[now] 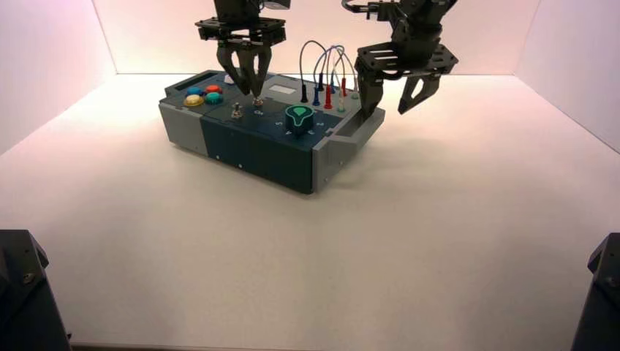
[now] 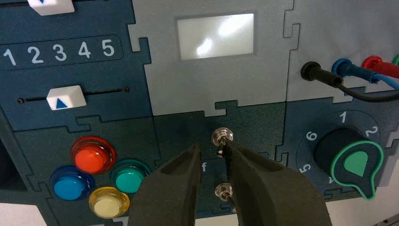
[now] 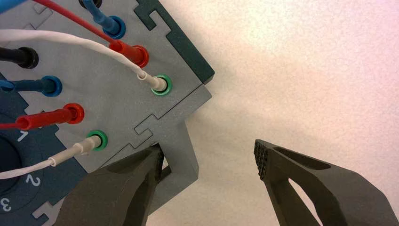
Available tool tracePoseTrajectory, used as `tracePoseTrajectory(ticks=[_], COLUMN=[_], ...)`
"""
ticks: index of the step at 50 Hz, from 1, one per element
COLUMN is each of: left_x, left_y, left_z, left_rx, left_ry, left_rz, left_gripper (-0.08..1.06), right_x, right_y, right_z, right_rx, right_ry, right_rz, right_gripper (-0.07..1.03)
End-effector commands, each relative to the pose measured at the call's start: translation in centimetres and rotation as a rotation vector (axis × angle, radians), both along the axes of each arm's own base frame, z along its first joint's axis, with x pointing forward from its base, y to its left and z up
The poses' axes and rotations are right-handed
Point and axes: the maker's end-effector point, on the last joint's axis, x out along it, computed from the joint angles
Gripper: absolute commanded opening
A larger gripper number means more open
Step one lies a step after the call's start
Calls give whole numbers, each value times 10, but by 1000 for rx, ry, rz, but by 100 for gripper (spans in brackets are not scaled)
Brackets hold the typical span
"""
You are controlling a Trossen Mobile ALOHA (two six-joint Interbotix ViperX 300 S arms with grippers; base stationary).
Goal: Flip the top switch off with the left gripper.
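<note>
**Left hand at the top switch, flip not yet confirmed**

Down over the middle of the box [image 1: 278, 139], which stands toward the far edge of the worktop [image 1: 365, 256], left of centre. Left hand [image 2: 212, 157] partly open, grasping nothing, fingertips straddling the thin dark lever of the top switch [image 2: 221, 138]. One fingertip [image 2: 231, 151] right against the lever in the left wrist view, the other just beside it with a sliver of panel showing between. Twin toggle [image 2: 223, 190] nearer the box's front edge, mostly tucked between the fingers and untouched as far as can be seen. Green knob [image 2: 356, 164] off to one side of the switches, the four coloured buttons [image 2: 96, 172] to the other.

Approach and alignment judged done; contact apparently made. Lever's position hard to read behind the fingertip, so off or on cannot be told. Left to do, by the look of it: a short push along the lever's throw, then a lift clear.

Right hand [image 1: 398, 95] spread wide, empty, parked at the box's right end by the wire sockets [image 3: 161, 84].
</note>
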Motion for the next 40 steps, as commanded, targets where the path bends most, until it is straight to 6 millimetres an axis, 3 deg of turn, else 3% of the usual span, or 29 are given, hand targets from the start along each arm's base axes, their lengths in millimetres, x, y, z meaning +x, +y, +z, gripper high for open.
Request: tracePoseTrajectory(ticks=[1,15,31,40], left_x=[15,17,15,13], left_y=[10,2,-9,-13], left_z=[19,34,52,65], left_rx=[-16,-51,-70,-88], left_ry=[-49,-57,-95,-139], left_rz=[36,45,19,4], left_gripper=[28,36,36,28], right_x=[-2,2,0,-4], right_y=[-11,-6,-3,-3], right_z=[-11,4,38,57], right_rx=[-21,-3,17,41], right_ry=[18,-11,-48,-81], right_rz=[-5,-4,-1,-7], right_gripper=[99,99,99,99])
